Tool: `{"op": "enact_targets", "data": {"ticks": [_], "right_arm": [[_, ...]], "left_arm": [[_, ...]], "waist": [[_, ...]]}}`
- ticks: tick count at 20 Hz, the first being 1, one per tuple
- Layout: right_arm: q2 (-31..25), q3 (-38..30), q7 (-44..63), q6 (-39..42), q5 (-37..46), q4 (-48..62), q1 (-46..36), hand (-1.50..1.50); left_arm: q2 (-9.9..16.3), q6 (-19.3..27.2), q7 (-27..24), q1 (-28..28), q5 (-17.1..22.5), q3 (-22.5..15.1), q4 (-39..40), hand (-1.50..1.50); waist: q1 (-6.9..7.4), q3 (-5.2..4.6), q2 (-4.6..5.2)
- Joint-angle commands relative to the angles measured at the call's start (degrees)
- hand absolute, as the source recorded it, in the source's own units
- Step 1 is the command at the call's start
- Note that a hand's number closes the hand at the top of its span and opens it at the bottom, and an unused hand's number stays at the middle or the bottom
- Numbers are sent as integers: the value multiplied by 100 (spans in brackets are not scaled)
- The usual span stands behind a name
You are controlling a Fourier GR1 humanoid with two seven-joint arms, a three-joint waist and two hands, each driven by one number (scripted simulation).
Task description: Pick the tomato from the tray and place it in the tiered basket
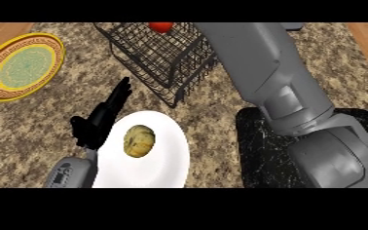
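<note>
The left hand [101, 117] shows at the near left, black and glossy, its fingers straight and together, pointing toward the far side, holding nothing. It lies just beside the left edge of a white plate [161, 168], smooth and round, on which sits a knobbly, yellowish-brown potato-like lump [139, 141]. The grey left forearm [70, 173] comes in below it, with a rounded, matte shell.

The right forearm [277, 78] is a large grey limb of smooth, blocky panels, running from the near right up to the far middle. The right hand itself is hidden beyond the arm's far end, so I cannot tell how its fingers stand.

The tomato [161, 27] is a small, smooth, bright red round shape at the far edge of the view, inside the top of the tiered basket [161, 61], just left of the right arm's far end. The basket is black wire mesh in a square grid with slanting walls, and the counter shows through it.

The tray [262, 156] is a dark, glossy, speckled slab at the near right, partly covered by the right arm. The counter [208, 122] is mottled brown-and-grey stone. At the far left lies a yellow plate [28, 66] with an orange patterned rim and a pale green centre.
</note>
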Motion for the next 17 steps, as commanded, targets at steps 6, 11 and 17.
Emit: {"op": "enact_targets", "data": {"ticks": [6, 11, 17], "right_arm": [[-298, 504, 951, -1896, 1253, -112, 301, -150], [-400, 404, 726, -1679, 1156, -1064, 838, -150], [-482, 491, 651, -961, 994, -1990, 1586, -150]], "left_arm": [[173, 73, -70, 463, 110, 292, -112, 0], [299, 112, -95, 596, 192, 531, -16, 0], [172, 198, -23, 628, 245, 533, -87, 0]], "waist": [[-483, 19, -193], [-830, 37, -318], [-1150, 45, -410]]}}
